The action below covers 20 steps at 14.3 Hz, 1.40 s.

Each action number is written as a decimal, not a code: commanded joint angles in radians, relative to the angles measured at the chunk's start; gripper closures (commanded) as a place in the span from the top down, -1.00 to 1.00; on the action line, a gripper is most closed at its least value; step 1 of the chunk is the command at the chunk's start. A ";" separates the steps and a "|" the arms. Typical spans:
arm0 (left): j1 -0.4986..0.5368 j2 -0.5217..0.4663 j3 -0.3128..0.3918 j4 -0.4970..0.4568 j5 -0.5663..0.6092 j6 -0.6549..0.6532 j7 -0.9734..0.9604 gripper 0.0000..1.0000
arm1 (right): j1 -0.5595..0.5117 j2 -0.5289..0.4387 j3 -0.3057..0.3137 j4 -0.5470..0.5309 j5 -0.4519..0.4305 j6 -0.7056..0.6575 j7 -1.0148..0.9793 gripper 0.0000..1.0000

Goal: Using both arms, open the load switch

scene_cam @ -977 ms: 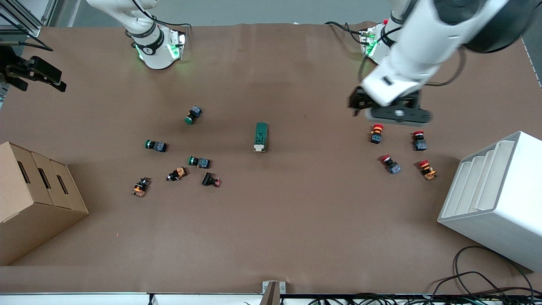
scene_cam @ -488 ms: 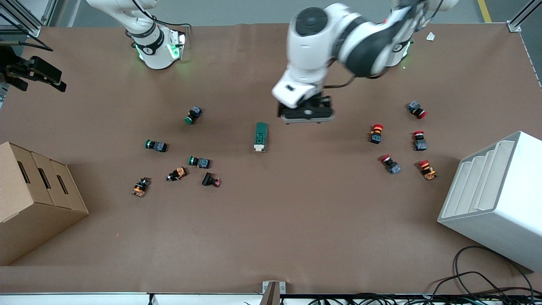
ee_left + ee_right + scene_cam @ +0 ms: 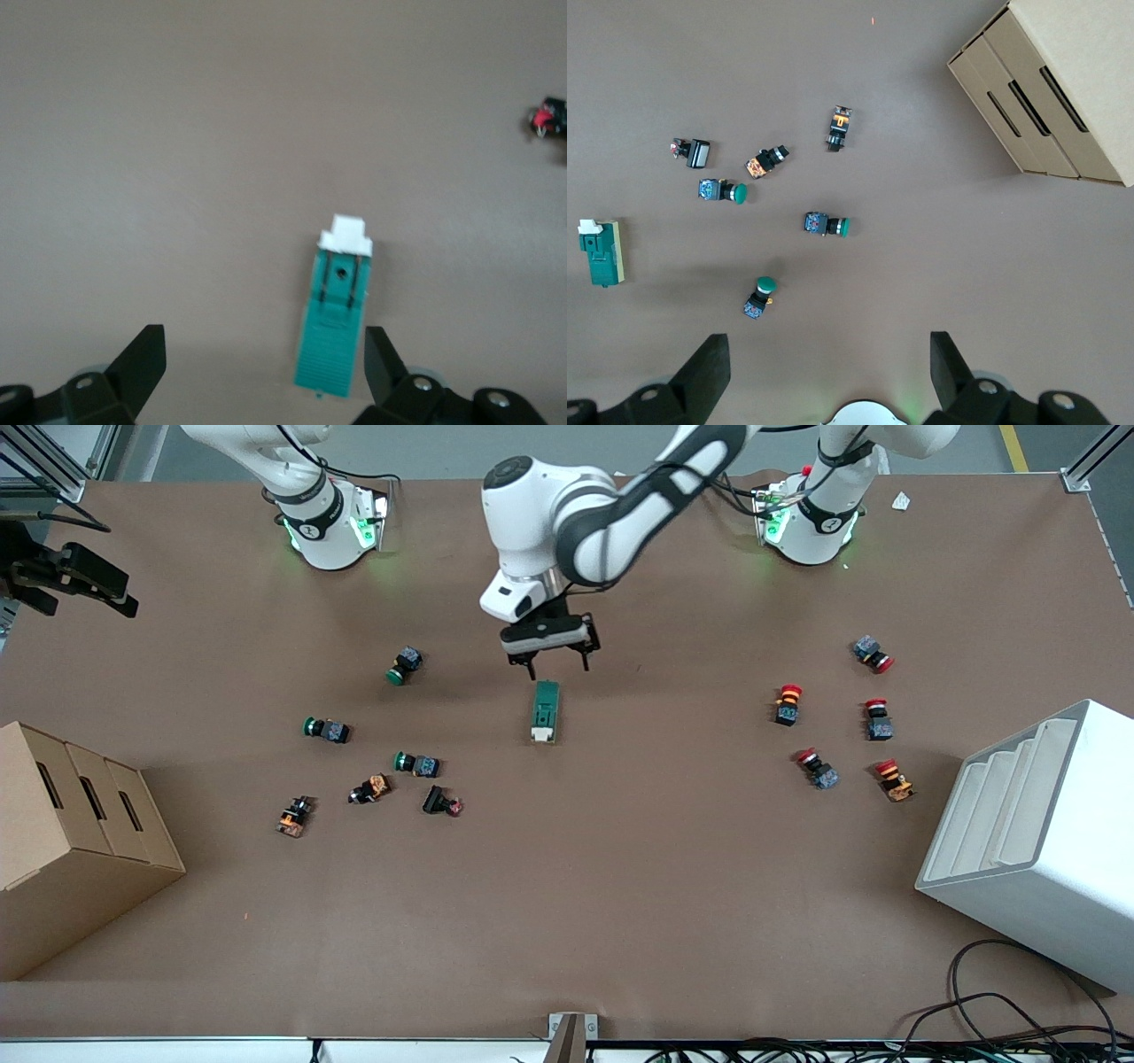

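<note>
- Cardboard box (image 3: 80, 815): at the right arm's end of the table, near the front camera, slotted face turned toward mid-table.
- Right gripper (image 3: 828, 341): idle, high over the table by its own arm's base; fingers (image 3: 709, 367) spread wide, nothing between them. Hard to pick out in the front view, so placed from the right wrist view alone.
- Green-capped push buttons (image 3: 326, 730): three, lying on their sides and loosely scattered between the cardboard box and mid-table.
- Orange-bodied parts (image 3: 294, 816): two, nearer the front camera than the green-capped ones, with a small black part (image 3: 441, 802) just beside them.
- Load switch (image 3: 545, 711): flat on the table at mid-table, well apart from both clusters of buttons; long axis pointing toward the front camera, white lever end nearer that camera, green end toward the bases.
- Left gripper (image 3: 552, 664): reached across from its base, well above the green end of the load switch; fingers (image 3: 146, 354) apart, gripping nothing. In the left wrist view, green end between the two fingers and closer to one; no contact, the fingers still well above it.
- Red-capped push buttons (image 3: 788, 703): five, scattered toward the left arm's end of the table.
- White rack (image 3: 1036, 841): at the left arm's end, tilted, ribbed slots facing up.
- Black cables (image 3: 1019, 1010): looped at the table's edge nearest the front camera, beside the white rack.
</note>
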 commanded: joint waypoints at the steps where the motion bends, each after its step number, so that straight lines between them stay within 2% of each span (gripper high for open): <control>1: -0.044 0.073 0.001 -0.009 0.213 0.012 -0.225 0.99 | 0.002 -0.022 -0.002 -0.015 0.006 0.006 0.019 1.00; 3: -0.093 0.125 0.002 -0.043 0.374 0.012 -0.351 0.99 | 0.002 -0.020 -0.002 -0.015 0.005 0.006 0.019 1.00; 6: -0.092 0.136 0.002 -0.132 0.595 0.012 -0.525 0.99 | 0.000 -0.011 -0.002 -0.001 0.005 0.006 0.022 1.00; 9: -0.127 0.173 0.002 -0.138 0.747 0.011 -0.671 0.98 | -0.003 0.009 -0.002 0.002 0.005 0.006 0.017 1.00; 16: -0.152 0.245 0.010 -0.137 0.905 -0.032 -0.829 0.98 | -0.004 0.114 -0.003 0.002 0.002 0.018 0.002 1.00; 20: -0.159 0.266 0.011 -0.132 0.908 -0.078 -0.831 0.98 | 0.014 0.161 0.003 0.013 0.001 0.031 0.033 1.00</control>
